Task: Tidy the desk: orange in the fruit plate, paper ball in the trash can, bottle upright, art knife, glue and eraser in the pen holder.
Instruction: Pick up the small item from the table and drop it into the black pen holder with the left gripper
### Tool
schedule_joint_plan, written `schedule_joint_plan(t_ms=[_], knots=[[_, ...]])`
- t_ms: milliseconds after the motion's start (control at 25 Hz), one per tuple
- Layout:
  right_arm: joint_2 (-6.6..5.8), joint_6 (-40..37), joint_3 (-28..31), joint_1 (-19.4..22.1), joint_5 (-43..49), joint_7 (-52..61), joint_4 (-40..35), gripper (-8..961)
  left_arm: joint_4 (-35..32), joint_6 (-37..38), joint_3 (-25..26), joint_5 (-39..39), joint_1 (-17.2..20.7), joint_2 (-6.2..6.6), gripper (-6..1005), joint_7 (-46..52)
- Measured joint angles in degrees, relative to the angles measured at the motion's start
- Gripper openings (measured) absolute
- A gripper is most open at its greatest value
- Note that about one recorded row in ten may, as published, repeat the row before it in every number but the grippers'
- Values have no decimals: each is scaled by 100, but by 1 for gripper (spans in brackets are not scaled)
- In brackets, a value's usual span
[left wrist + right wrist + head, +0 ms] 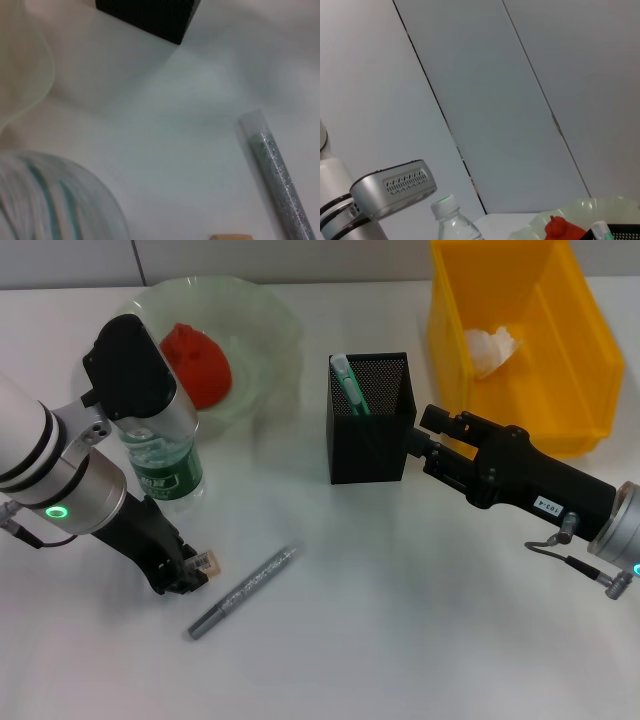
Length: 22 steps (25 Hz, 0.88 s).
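Observation:
The tan eraser (208, 563) lies on the white desk (400, 640) at the tips of my left gripper (192, 575), which is lowered to the desk and shut on it. The eraser's edge shows in the left wrist view (230, 237). The grey glittery glue (243, 592) lies just right of it (280, 175). The bottle (160, 465) stands upright behind my left arm. The orange (196, 364) sits in the fruit plate (270, 330). The art knife (349, 385) stands in the pen holder (368, 435). The paper ball (490, 348) is in the trash can (560, 370). My right gripper (422, 440) is open and empty beside the holder's right side.
My right arm stretches from the right edge across the desk in front of the trash can. The right wrist view shows the bottle's cap (444, 202), the orange (562, 230) in the plate (585, 207) and a wall behind.

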<state>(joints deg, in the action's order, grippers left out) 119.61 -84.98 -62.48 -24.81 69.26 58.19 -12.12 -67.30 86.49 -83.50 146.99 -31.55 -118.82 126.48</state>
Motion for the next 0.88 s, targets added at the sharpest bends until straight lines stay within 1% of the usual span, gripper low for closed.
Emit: schedule_joint_plan(t_ms=[80,200,320,440,480,600,880], knots=[[0,4,10,0,0,0,4,509,-10,5,0,3,0,0,287,0],[0,15,68,10,0,0,9,509,-230,128,6,-102,16,1,285,0],[0,18,85,24,0,0,11,509,-646,351,19,-413,70,1,283,-25],[0,22,113,32,0,0,18,509,-755,407,31,-511,76,3,282,-48],[0,22,127,34,0,0,20,509,-914,494,52,-704,95,9,282,-107],[0,24,138,39,0,0,26,509,-1121,547,63,-909,98,9,283,-147],[0,92,154,47,0,-14,95,509,-1282,522,76,-1170,24,-1,298,-201]])
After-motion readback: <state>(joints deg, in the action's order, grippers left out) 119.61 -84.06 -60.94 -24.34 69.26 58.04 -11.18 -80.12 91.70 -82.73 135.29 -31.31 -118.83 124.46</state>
